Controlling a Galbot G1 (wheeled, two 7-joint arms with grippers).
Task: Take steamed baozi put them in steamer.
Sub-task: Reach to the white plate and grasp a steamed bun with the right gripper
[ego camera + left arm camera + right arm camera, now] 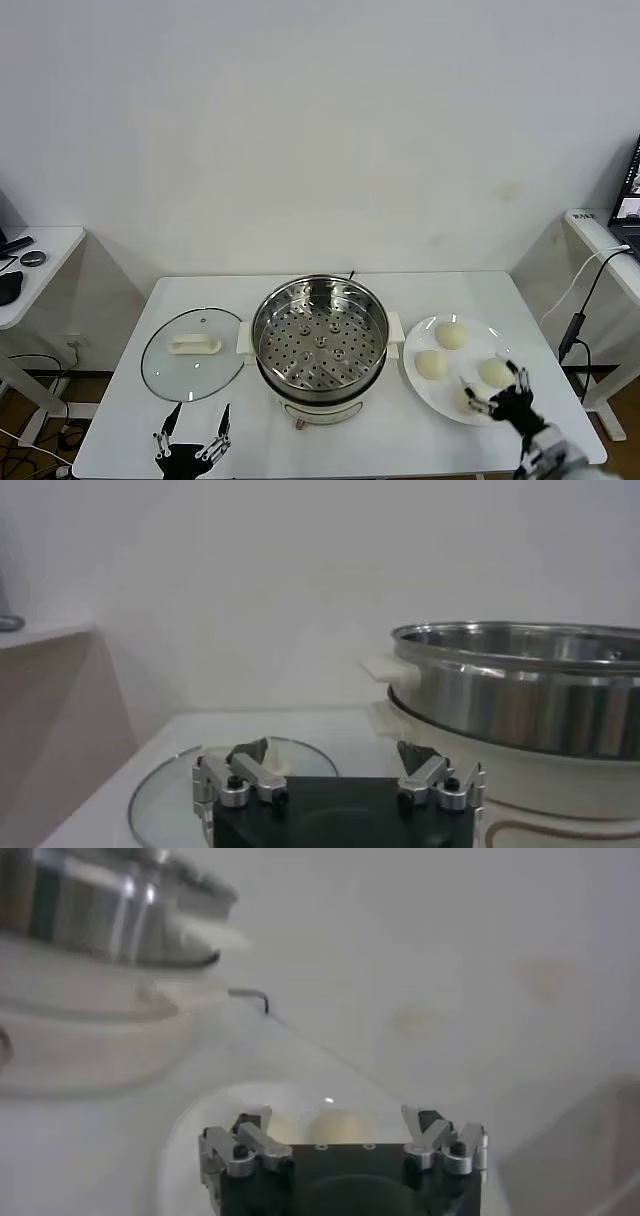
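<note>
Table (400,440) white, wall (320,120) white | left claw (197,420) wide, empty | right claw (497,390) wide, empty, over plate (425,385)

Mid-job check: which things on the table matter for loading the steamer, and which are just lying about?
For the job:
- four steamed baozi, all on the white plate
- steamer, uncovered, tray empty
- right claw, open over the plate's near edge

Lying about:
- glass lid, left of the steamer
- left claw, open, idle near the lid
</note>
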